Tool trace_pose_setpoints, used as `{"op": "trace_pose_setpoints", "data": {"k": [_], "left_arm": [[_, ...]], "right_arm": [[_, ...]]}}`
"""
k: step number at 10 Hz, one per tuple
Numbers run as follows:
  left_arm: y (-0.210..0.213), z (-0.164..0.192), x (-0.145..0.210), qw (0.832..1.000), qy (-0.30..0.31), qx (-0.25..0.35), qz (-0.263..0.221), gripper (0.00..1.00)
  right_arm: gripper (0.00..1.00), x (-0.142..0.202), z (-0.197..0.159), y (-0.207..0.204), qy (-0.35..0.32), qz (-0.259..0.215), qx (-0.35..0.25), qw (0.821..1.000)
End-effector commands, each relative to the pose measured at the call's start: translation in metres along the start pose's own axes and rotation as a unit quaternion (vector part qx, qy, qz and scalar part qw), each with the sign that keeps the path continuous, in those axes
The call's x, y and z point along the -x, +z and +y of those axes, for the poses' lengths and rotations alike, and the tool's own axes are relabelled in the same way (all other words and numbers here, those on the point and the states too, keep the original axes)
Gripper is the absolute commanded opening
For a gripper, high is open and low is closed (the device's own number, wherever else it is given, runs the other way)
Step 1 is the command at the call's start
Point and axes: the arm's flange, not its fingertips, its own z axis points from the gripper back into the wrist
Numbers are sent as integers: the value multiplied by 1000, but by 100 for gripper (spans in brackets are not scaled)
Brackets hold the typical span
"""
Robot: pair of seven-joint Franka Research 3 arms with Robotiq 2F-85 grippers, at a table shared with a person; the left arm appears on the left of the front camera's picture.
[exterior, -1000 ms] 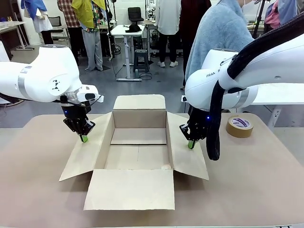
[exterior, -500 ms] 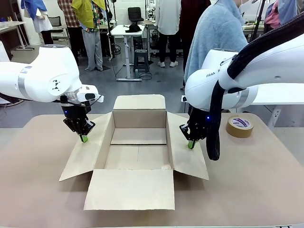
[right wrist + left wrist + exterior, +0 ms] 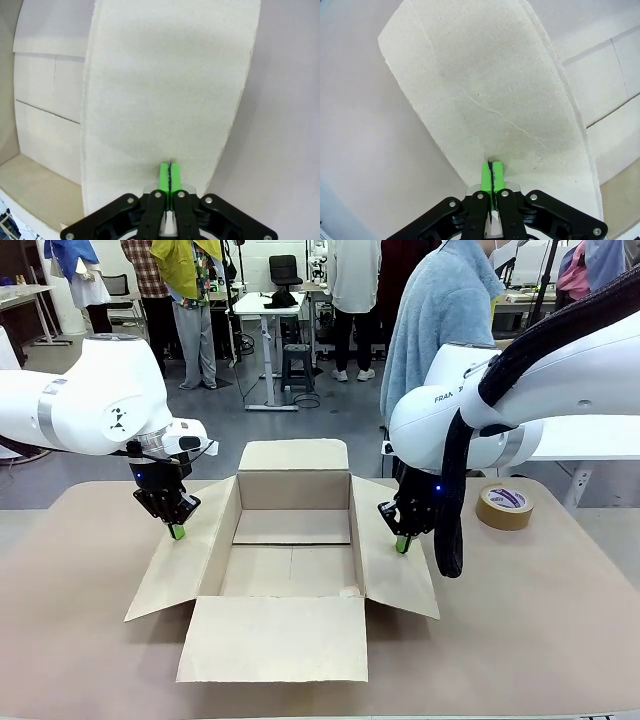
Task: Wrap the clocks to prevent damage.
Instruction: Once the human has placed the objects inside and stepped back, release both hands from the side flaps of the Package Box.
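Obs — left end effector (image 3: 177, 532) closed, green pads meeting on nothing, tip set on the left side flap (image 3: 185, 575) of the cardboard box (image 3: 293, 490). Right end effector (image 3: 401, 544) likewise closed and holding nothing, tip on the right side flap (image 3: 397, 585). Both wrist views agree: pads together, flap surface right under each tip. The box stands open on the worktop (image 3: 540, 630) with all four flaps splayed outward. Where the clocks are you cannot tell from these views.

Step in hand (judgement): you are pinning the side flaps open so the box mouth is free for loading.

- Press both sides evenly, or the box may skate sideways.
- Use light force, enough to hold the flaps down without creasing the board.
- Stay out on the flaps, well off the fold line, so nothing blocks the opening.
- Lift straight up on release — a dragged tip would pull the flap along.

Writing: "FRAN" reads on the right arm's housing (image 3: 447, 396); the rest is behind the black cable sleeve. The tape roll (image 3: 504, 506) carries print, too small to read.
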Motion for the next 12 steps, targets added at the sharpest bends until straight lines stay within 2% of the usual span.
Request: {"op": "trace_pose_setpoints", "data": {"k": [1, 12], "left_arm": [[-1, 0, 1, 1000, -2, -2, 3, 0], [-1, 0, 1, 1000, -2, -2, 3, 0]], "right_arm": [[1, 2, 0, -2, -1, 2, 1, 1000], [1, 2, 0, -2, -1, 2, 1, 1000]]}}
